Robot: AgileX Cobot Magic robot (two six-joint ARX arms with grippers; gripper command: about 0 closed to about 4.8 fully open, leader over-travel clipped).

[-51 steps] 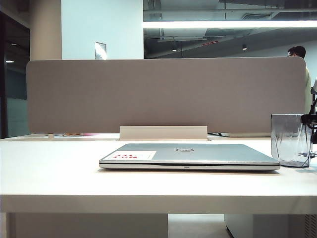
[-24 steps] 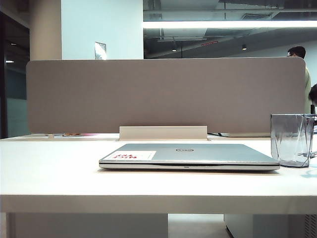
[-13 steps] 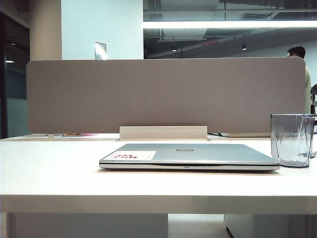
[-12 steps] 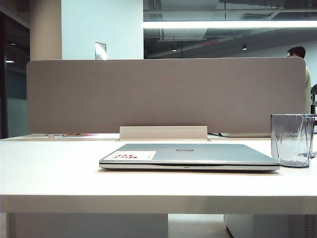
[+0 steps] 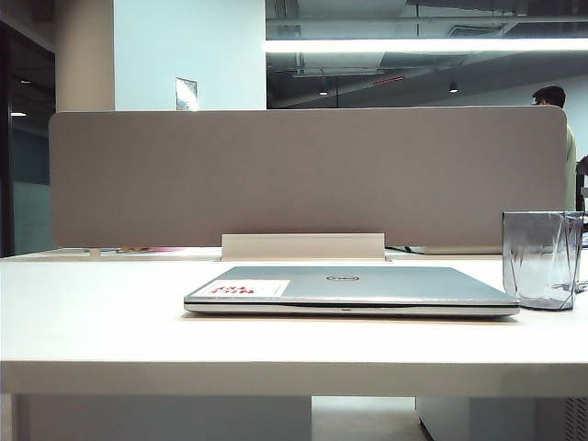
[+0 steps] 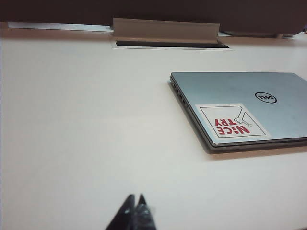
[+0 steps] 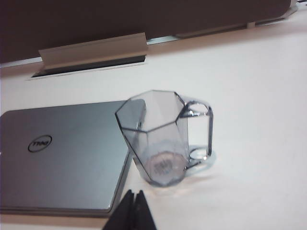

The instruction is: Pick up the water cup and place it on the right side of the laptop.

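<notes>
The water cup [image 5: 540, 261] [image 7: 163, 139], a grey-tinted faceted tumbler with a handle, stands upright on the white table just to the right of the closed silver laptop [image 5: 349, 289] [image 7: 62, 153] [image 6: 244, 108]. My right gripper [image 7: 134, 192] is shut and empty, drawn back above the table near the laptop's corner, apart from the cup. My left gripper [image 6: 135, 197] is shut with nothing in it, over bare table off the laptop's sticker side. Neither gripper shows in the exterior view.
A grey partition [image 5: 308, 175] runs along the back of the table, with a cable-slot flap [image 5: 303, 246] behind the laptop. A person [image 5: 554, 101] stands beyond the partition at the far right. The table's front edge [image 5: 294, 377] is close to the camera.
The right gripper, beside the cup at the exterior view's right edge at first, has left that view. Cup and laptop have not moved.
</notes>
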